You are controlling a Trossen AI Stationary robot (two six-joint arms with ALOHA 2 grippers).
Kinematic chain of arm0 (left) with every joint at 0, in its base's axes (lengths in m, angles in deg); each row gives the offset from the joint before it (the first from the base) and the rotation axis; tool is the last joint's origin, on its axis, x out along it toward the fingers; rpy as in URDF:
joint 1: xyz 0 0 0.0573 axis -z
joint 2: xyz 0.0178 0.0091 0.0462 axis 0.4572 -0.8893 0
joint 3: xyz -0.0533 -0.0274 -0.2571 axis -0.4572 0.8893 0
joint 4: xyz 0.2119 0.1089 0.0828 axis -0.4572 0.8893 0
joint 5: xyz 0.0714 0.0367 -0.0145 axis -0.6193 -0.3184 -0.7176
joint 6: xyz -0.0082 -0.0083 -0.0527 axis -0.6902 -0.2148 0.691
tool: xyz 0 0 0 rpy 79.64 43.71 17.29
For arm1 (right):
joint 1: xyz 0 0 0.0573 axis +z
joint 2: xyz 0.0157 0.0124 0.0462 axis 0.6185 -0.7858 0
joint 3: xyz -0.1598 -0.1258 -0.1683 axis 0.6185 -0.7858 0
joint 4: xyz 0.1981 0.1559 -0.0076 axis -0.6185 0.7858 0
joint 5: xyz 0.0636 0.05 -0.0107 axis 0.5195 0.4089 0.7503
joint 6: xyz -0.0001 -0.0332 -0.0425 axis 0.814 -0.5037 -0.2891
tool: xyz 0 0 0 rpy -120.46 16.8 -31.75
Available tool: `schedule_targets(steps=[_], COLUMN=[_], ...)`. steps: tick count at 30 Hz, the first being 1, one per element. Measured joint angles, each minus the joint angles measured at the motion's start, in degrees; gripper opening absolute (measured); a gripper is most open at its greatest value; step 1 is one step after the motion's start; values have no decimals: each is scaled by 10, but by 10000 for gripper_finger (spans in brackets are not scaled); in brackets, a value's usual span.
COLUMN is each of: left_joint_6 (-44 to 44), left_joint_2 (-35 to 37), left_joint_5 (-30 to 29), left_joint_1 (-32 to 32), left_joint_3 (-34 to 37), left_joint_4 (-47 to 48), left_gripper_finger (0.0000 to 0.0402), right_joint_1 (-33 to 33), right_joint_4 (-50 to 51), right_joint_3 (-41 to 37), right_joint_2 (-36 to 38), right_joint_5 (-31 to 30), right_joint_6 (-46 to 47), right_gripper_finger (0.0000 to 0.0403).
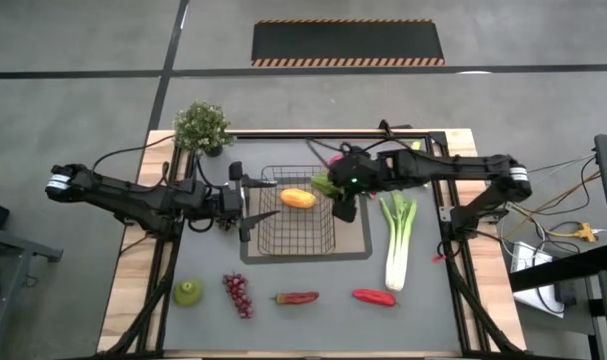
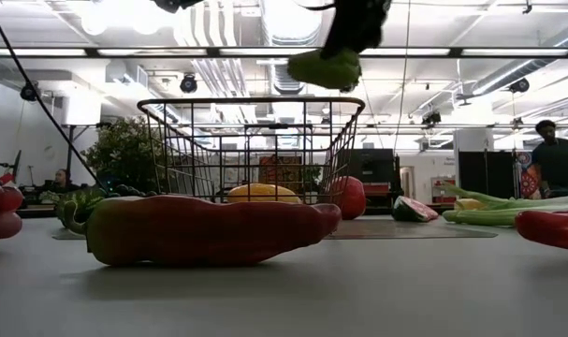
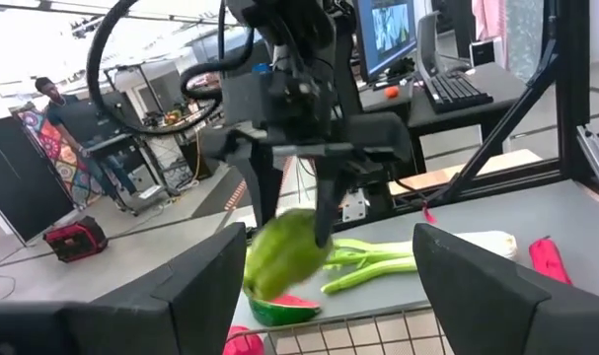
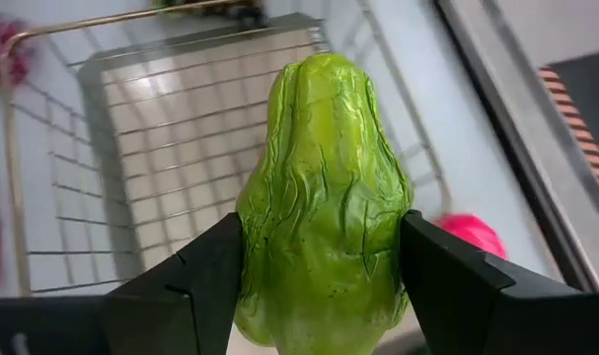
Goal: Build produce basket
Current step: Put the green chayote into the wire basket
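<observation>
The dark wire basket (image 1: pixel 298 225) stands on the grey mat in the table's middle, with a yellow-orange piece (image 1: pixel 297 198) lying on its floor. My right gripper (image 1: pixel 343 195) hovers over the basket's far right corner, shut on a wrinkled green vegetable (image 4: pixel 324 177), which the low view shows as a green vegetable (image 2: pixel 326 67) above the rim. My left gripper (image 1: pixel 249 206) is level at the basket's left rim, open, with nothing between its fingers. In the left wrist view a watermelon slice (image 3: pixel 279 308) lies on the table below the held vegetable. My right gripper pinches the green vegetable between its two fingers, one pad on each of its bulging sides (image 4: pixel 264 247). The fingers slant down from the table's right. The vegetable (image 3: pixel 289 251) sticks out past the fingertips, lifted clear above the basket.
A long leek (image 1: pixel 398 240) lies right of the basket. Along the near edge lie a green pear (image 1: pixel 188 292), purple grapes (image 1: pixel 238 295) and two red peppers (image 1: pixel 296 298) (image 1: pixel 373 296). A potted plant (image 1: pixel 201 125) stands at the far left corner. People show in the room behind.
</observation>
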Motion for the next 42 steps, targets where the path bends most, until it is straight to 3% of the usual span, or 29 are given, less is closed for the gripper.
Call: schedule_targets(steps=[5,9,29,42], left_joint_6=[0,1,12,12], left_joint_2=[-1,-1,3,15], left_joint_5=[0,0,1,1], left_joint_1=[0,2,2,2], left_joint_3=[1,1,1,7], left_joint_4=[0,-5,-31,-30], left_gripper_finger=[272,272,272,272], right_joint_1=[10,20,17,17], right_joint_4=[-3,-11,-118,-130], right_joint_3=[34,40,40,40], right_joint_2=[-56,-94,-210,-261], right_joint_5=[66,81,98,100], right_joint_6=[-33,-61,-100,-114], right_gripper_finger=[226,226,226,226])
